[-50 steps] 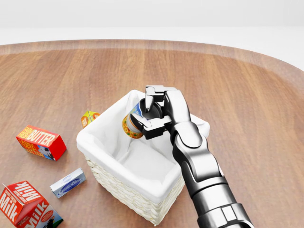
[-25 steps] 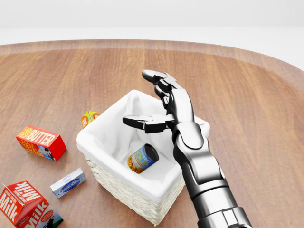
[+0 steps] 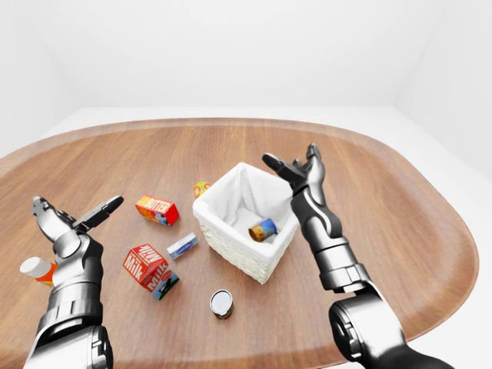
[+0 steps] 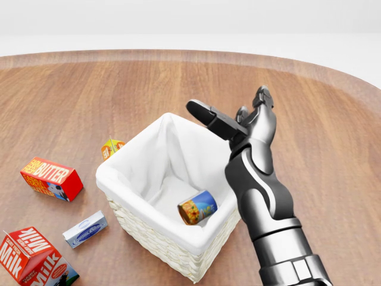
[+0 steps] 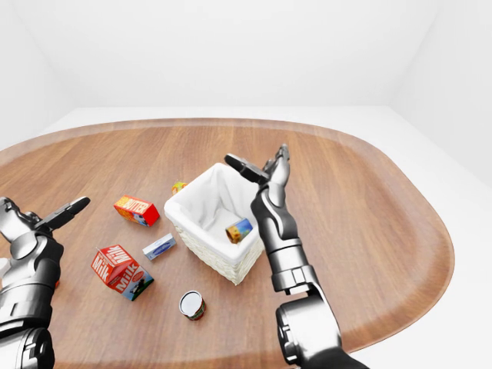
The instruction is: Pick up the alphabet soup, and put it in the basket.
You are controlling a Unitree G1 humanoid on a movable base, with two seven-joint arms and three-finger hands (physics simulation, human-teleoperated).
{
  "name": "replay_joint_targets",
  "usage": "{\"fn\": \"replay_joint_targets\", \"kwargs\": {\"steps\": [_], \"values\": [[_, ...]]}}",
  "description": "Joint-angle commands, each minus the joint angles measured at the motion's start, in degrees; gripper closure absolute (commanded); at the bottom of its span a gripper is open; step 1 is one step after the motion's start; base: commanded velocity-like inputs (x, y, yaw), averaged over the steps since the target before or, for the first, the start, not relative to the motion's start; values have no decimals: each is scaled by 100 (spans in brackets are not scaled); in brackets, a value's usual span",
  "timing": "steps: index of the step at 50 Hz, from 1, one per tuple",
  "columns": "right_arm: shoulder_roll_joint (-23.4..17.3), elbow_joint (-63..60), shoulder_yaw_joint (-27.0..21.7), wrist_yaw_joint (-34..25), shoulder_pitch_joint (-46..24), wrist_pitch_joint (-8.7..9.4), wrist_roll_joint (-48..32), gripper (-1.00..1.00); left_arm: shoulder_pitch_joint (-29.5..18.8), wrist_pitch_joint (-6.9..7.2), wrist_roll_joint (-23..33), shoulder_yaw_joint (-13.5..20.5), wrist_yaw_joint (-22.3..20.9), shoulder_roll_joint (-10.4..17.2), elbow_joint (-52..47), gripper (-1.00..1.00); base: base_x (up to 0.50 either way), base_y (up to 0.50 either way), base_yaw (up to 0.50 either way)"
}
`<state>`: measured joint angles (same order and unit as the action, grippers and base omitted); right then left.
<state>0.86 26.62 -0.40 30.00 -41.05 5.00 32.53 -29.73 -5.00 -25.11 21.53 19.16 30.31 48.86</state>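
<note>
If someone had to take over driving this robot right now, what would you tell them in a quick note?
Right robot hand: open, empty, raised above the basket rim.
Left robot hand: open, empty, off to the left in the left-eye view.
Alphabet soup: lying on its side inside the basket.
Done: soup is in the basket.
Left: nothing but pulling the right arm clear.
</note>
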Motion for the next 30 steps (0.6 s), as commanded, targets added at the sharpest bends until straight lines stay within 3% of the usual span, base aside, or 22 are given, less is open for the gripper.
{"fn": "replay_joint_targets", "kwargs": {"steps": [1,10,22,30], "values": [[-434,-255,166,0,48,0,4777,-100,1,0,-7,-2,0,2,-1,-100,0,0,0],[-415,-498,214,0,88,0,6368,-100,-15,0,-1,-3,-13,0,32,-100,0,0,0],[-1489,-1272,2008,0,-138,0,7763,-100,-35,0,-6,-13,-18,2,79,-100,0,0,0],[-1837,-1687,2440,0,-201,0,8046,-100,-66,0,-11,-32,-28,5,163,-100,0,0,0]]}}
